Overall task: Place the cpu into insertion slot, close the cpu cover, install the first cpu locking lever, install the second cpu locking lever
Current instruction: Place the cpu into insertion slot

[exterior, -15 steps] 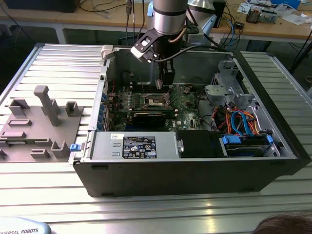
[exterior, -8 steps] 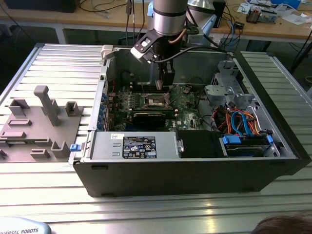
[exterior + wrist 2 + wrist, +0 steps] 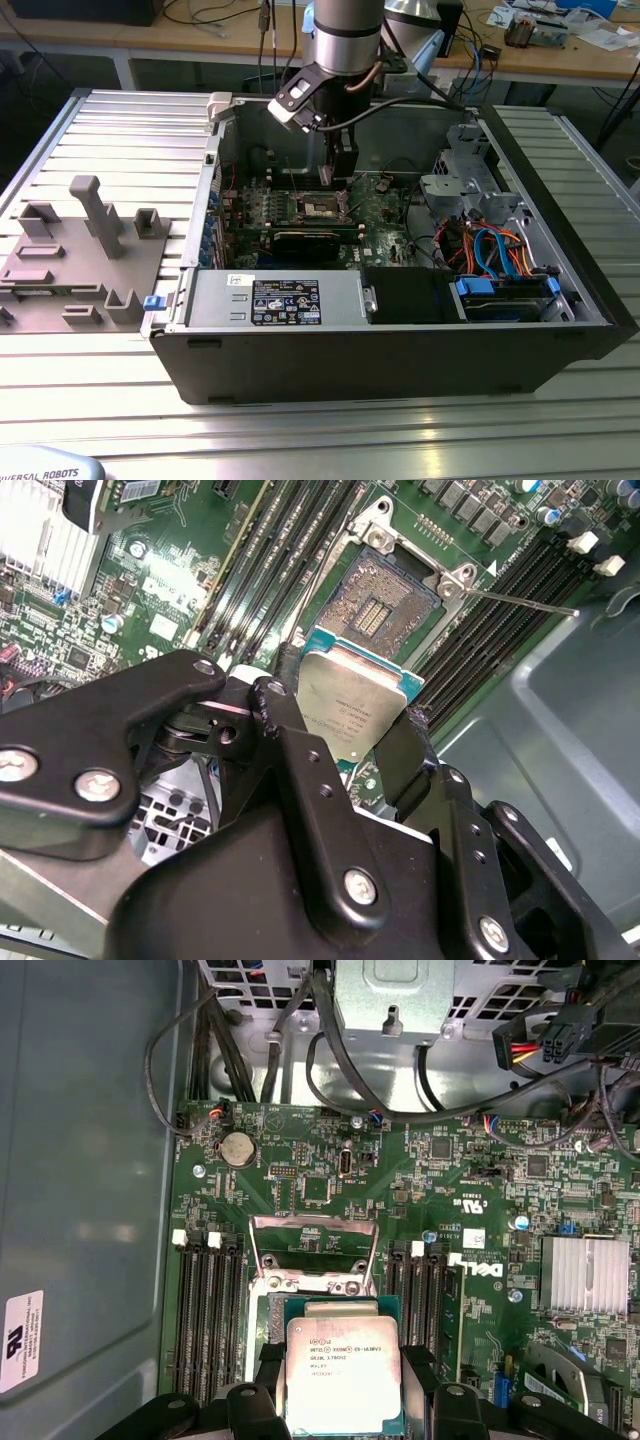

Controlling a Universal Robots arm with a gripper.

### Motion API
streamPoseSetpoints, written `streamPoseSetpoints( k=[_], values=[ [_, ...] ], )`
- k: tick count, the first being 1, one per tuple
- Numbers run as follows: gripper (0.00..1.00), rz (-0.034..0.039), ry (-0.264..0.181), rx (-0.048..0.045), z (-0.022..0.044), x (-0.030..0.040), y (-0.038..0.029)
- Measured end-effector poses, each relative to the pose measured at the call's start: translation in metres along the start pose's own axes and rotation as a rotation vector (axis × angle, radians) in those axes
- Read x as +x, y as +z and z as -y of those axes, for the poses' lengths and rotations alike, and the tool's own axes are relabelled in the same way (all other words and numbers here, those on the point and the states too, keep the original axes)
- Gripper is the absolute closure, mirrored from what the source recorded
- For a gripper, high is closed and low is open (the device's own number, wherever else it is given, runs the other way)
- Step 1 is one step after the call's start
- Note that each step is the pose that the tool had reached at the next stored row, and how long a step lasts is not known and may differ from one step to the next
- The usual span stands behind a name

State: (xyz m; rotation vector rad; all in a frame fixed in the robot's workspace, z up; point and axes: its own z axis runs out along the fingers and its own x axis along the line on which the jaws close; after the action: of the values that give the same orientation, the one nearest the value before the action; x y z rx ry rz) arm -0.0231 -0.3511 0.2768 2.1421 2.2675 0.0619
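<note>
The cpu (image 3: 343, 1372), a flat square chip with a silver-grey top, is held by its opposite edges in my gripper (image 3: 343, 1365), which is shut on it. It hangs tilted just above the board, beside the open insertion slot (image 3: 385, 595). In the first wrist view the cpu cover (image 3: 313, 1222) stands raised behind the slot. A thin metal locking lever (image 3: 520, 600) sticks out sideways from the socket. In the exterior view the gripper (image 3: 338, 172) reaches down into the open computer case, right over the socket (image 3: 322, 207).
Black memory slots (image 3: 205, 1310) flank the socket on both sides. A finned heat sink (image 3: 585, 1275) and cable bundles (image 3: 330, 1050) lie nearby. The case wall (image 3: 80, 1180) runs close alongside. A grey fixture (image 3: 80, 250) sits at the exterior view's left.
</note>
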Motion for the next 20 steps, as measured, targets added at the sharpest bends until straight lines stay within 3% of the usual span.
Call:
streamPoseSetpoints(
  k=[19,20],
  values=[
    [0.45,0.0006,0.0,0.0,0.0004,0.0003,0.0035],
    [0.45,0.0014,0.0,0.0001,0.0005,0.0004,0.0063]
  ],
)
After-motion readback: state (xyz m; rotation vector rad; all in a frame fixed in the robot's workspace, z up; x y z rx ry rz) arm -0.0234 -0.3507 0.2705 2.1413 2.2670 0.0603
